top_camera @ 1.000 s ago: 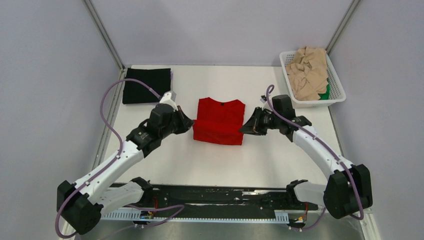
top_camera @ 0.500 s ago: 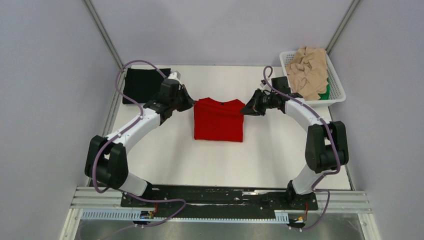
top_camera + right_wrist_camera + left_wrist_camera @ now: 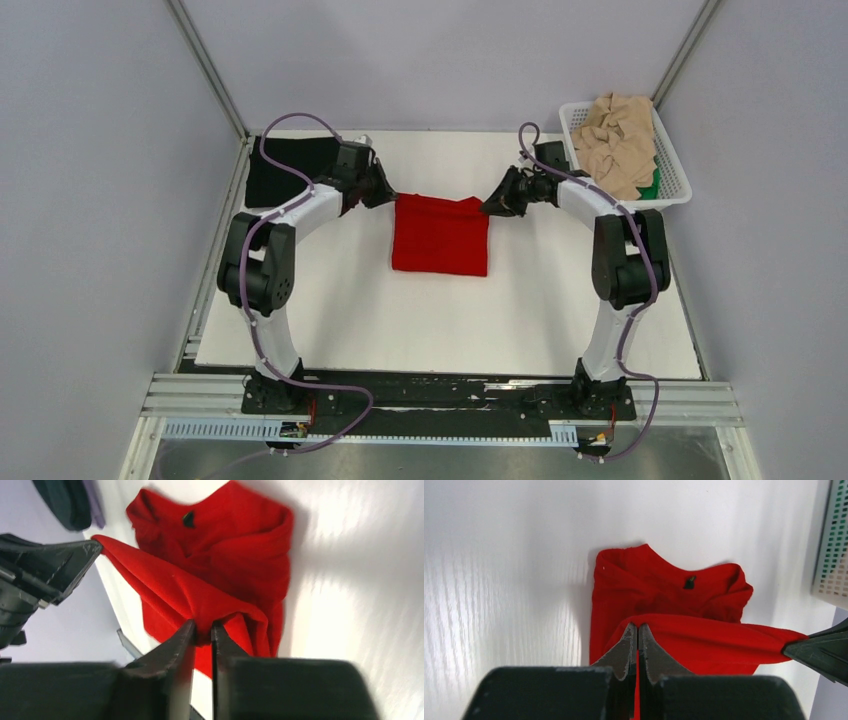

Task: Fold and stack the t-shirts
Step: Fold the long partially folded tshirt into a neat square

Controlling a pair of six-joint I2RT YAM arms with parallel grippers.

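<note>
The left jaws and right jaws clench the red t-shirt (image 3: 441,240) by one raised edge, taut crosswise between them. Its collar end lies on the surface (image 3: 330,310) beneath, equally near both arms.

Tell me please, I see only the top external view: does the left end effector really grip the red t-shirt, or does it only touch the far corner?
Observer: It grips. In the left wrist view the left end effector is shut, and a fold of the red t-shirt is pinched between its fingertips.
Operator: Good. And is the right one holding the cloth in the same way?
Observer: Yes. In the right wrist view the right end effector is closed on a bunched fold of the red cloth, which fills the narrow gap between its fingers.
</note>
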